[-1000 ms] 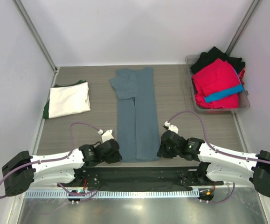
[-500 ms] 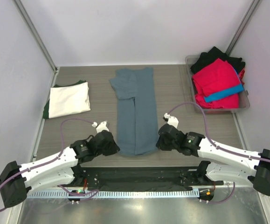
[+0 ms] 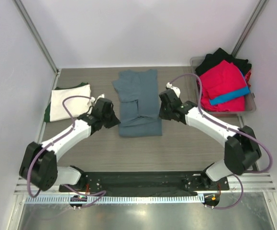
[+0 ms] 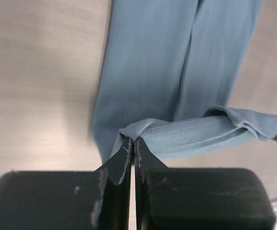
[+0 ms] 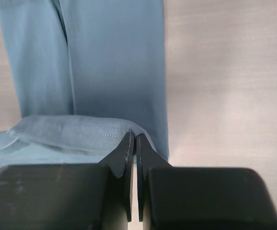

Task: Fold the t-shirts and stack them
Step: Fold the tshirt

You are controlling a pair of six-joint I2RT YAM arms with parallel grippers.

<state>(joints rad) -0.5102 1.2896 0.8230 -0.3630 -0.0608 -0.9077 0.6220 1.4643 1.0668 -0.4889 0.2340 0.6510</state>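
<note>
The desk (image 3: 191, 143) has a grey, wood-grained top with the grain running side to side. At its far right corner sits a clear plastic bin (image 3: 229, 113), one long wall along the desk's right edge. Slanting metal posts rise from the far left corner (image 3: 35, 36) and the far right corner (image 3: 248, 28), with plain white walls (image 3: 138, 33) between and beside them. Along the near edge lie a black mounting plate (image 3: 143, 181), a pale slotted rail (image 3: 143, 199) (finely toothed) and bare sheet metal (image 3: 143, 216).

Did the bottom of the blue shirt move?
Yes. The blue shirt has its hem farther from the base rail, now level with the white shirt.
</note>
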